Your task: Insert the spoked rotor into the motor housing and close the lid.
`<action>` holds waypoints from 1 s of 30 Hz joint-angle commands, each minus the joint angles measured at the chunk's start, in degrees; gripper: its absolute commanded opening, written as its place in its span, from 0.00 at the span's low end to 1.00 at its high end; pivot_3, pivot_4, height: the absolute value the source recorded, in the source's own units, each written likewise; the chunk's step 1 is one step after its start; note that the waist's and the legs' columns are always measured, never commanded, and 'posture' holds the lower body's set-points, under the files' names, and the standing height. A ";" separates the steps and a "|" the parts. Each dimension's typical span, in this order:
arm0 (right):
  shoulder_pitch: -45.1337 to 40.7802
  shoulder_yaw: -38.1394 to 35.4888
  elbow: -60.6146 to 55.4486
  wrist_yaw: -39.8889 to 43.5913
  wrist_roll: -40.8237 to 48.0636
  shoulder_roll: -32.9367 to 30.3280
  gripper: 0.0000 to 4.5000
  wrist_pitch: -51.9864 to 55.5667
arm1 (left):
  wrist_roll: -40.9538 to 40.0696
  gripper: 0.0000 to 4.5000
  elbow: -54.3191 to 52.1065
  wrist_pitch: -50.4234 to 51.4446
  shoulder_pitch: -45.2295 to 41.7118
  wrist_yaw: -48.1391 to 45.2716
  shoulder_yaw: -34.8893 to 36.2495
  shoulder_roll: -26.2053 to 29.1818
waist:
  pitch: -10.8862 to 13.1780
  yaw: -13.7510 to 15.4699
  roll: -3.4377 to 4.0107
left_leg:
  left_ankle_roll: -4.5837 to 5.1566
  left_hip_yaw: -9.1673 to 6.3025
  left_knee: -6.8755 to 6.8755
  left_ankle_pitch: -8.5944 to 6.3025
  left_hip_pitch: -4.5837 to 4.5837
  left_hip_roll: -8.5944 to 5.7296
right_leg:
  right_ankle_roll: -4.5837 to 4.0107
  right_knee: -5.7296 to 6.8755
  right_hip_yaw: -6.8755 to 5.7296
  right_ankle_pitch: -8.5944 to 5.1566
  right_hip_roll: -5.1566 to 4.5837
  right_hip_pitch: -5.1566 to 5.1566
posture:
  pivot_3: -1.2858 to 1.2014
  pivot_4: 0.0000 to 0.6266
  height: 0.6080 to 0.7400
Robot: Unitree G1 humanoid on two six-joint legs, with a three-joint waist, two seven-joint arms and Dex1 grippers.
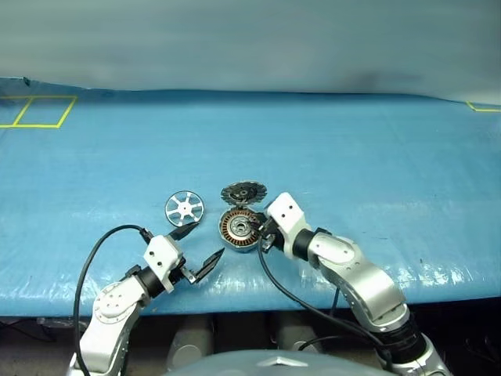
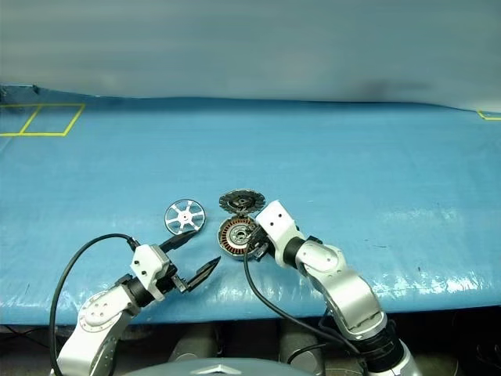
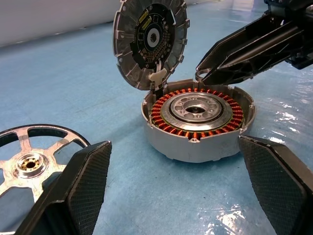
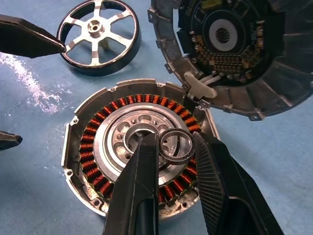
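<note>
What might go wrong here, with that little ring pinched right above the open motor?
1. The right gripper pinches the small ring by its edge over the motor housing; a slip could drop it among the copper windings.
2. The lid stands open close beside that gripper, so a sideways move might knock it shut.
3. The spoked rotor lies on the table near the open left gripper, which could nudge it away.
</note>
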 commanded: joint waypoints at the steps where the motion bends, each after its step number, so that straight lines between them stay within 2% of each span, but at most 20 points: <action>1: -1.17 1.08 0.11 0.96 0.53 0.75 0.16 -2.00 | -0.60 1.00 -0.21 -1.87 0.25 0.17 0.06 -0.28 | 0.00 0.01 0.00 | 0.00 -0.01 0.01 0.00 0.00 0.00 | 0.00 0.00 0.00 0.00 0.00 0.01 | 0.52 0.24 1.00; 14: -2.18 1.51 5.26 1.14 0.17 3.84 0.16 -3.63 | -1.15 1.00 0.94 -2.50 -0.09 -0.19 -0.54 -0.61 | 0.00 -0.05 0.00 | 0.00 -0.01 0.03 0.00 0.02 0.00 | 0.00 0.02 -0.01 0.01 0.01 0.03 | 0.52 0.24 1.00; 30: -0.84 0.69 4.34 1.56 0.63 2.61 0.16 -2.97 | -1.10 1.00 1.65 -2.46 -0.45 -0.03 -1.00 -0.90 | -0.01 0.00 0.00 | 0.00 -0.02 0.04 0.00 0.04 0.00 | 0.01 0.03 -0.01 0.01 0.01 0.06 | 0.52 0.24 1.00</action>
